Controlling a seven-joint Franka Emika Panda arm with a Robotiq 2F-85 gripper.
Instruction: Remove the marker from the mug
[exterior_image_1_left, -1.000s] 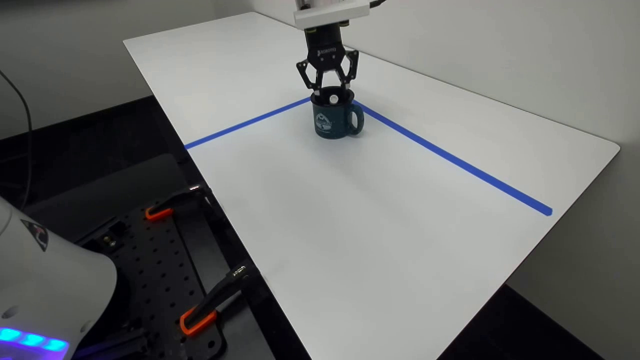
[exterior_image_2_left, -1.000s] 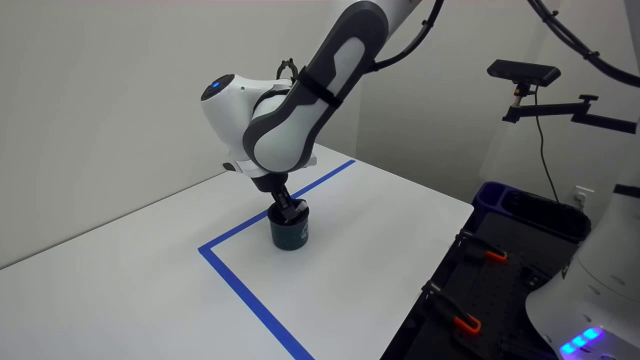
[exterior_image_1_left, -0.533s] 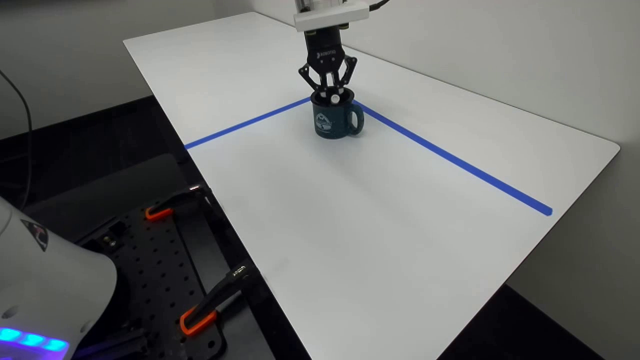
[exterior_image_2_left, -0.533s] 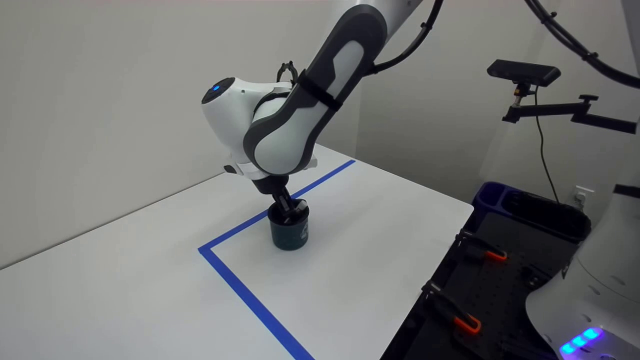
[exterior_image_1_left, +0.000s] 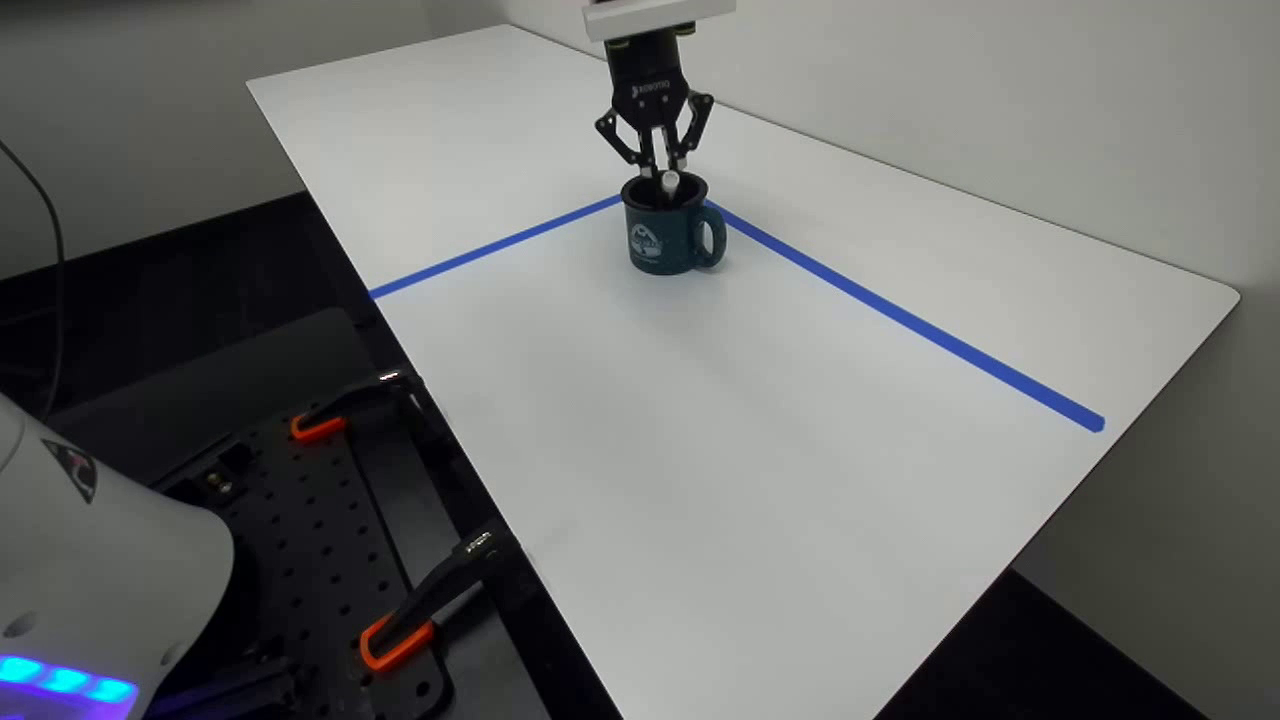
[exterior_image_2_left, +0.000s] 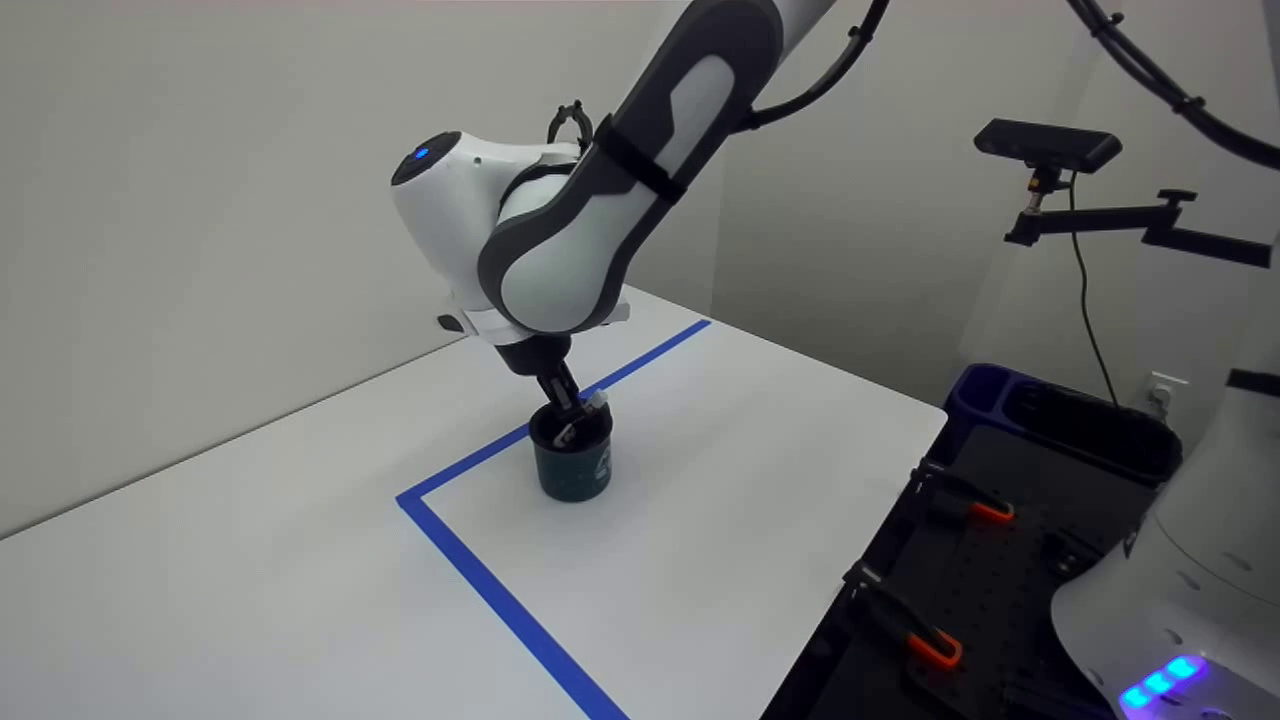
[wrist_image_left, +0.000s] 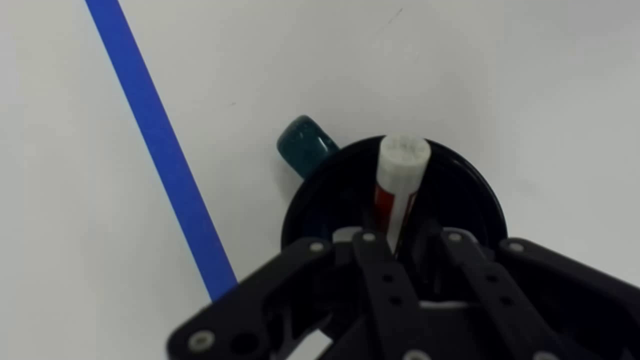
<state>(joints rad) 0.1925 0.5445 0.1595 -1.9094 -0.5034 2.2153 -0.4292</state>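
The dark teal mug stands upright on the white table, and it also shows in an exterior view and the wrist view. Its handle and pale logo show. The marker has a white end and a red-and-white body in the wrist view. It is tilted, its white end at rim height or just above, its lower part inside the mug. My gripper has its fingertips at the mug's mouth, closed around the marker. In the wrist view my gripper hides the marker's lower part.
Blue tape lines meet at a corner behind the mug. A wall stands along the table's far side. Clamps with orange ends sit at the table edge near the robot base. A dark blue bin stands beyond the table.
My gripper fingers have come together around the marker. Then the gripper has risen a little, and the marker's white end has risen with it. The mug has shifted slightly.
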